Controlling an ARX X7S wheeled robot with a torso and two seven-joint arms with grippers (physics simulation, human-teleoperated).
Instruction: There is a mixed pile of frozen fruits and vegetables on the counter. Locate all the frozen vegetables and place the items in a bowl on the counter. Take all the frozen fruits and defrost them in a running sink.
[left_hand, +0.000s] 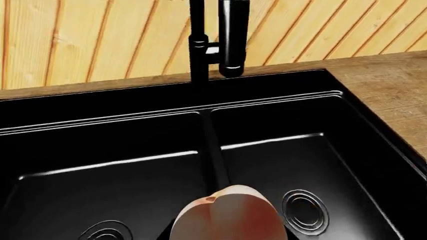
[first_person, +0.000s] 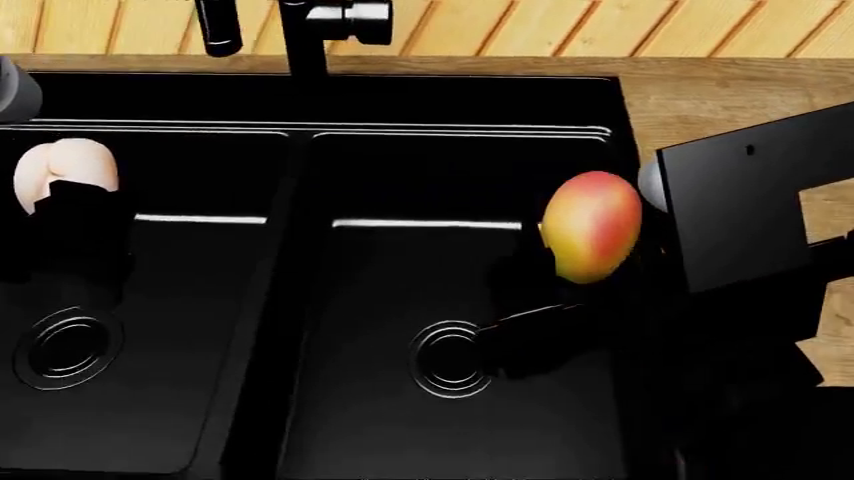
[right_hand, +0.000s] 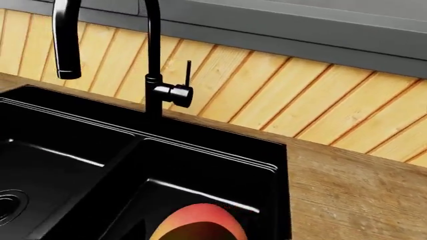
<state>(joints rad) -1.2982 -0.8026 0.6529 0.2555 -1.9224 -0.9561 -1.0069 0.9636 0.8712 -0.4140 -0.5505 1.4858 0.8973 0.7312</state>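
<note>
Left gripper (first_person: 60, 205) clamps pale lobed fruit (first_person: 64, 172) over left sink (first_person: 454, 100) basin; right gripper (first_person: 567, 290) clamps mango (first_person: 591, 226) over right basin.

The wood-grain worktop (first_person: 721, 95) carries a glossy black double-basin sink (first_person: 320, 300), with a black faucet (first_person: 304, 30) at its back edge.

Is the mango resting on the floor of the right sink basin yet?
No. In the head view the mango sits at the right gripper above the basin of the sink.
</note>
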